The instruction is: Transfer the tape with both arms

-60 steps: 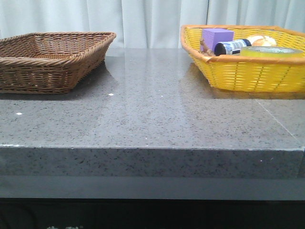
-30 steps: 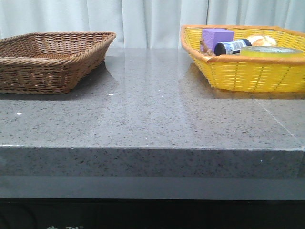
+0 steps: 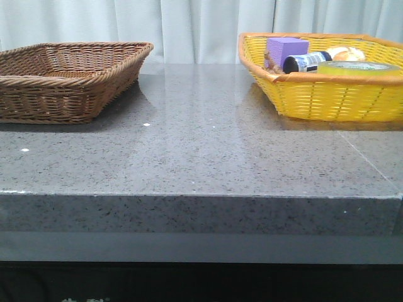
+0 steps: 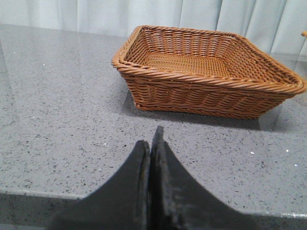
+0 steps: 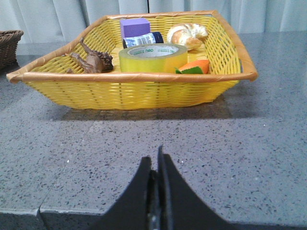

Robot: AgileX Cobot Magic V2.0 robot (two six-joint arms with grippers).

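Note:
The tape (image 5: 152,57), a wide yellow roll with a white core and green print, lies flat in the yellow basket (image 5: 134,91). In the front view the tape (image 3: 359,68) shows at the near right of that basket (image 3: 327,97). My right gripper (image 5: 157,158) is shut and empty, low over the table's front edge, well short of the basket. My left gripper (image 4: 150,140) is shut and empty, near the front edge, facing the brown wicker basket (image 4: 206,76). Neither gripper shows in the front view.
The brown basket (image 3: 63,78) sits at the back left, with nothing in it. The yellow basket also holds a purple block (image 5: 135,27), a dark can (image 5: 143,39), a brown toy figure (image 5: 91,60), a shell-like bun (image 5: 187,34) and an orange-green piece (image 5: 194,67). A curtain hangs behind.

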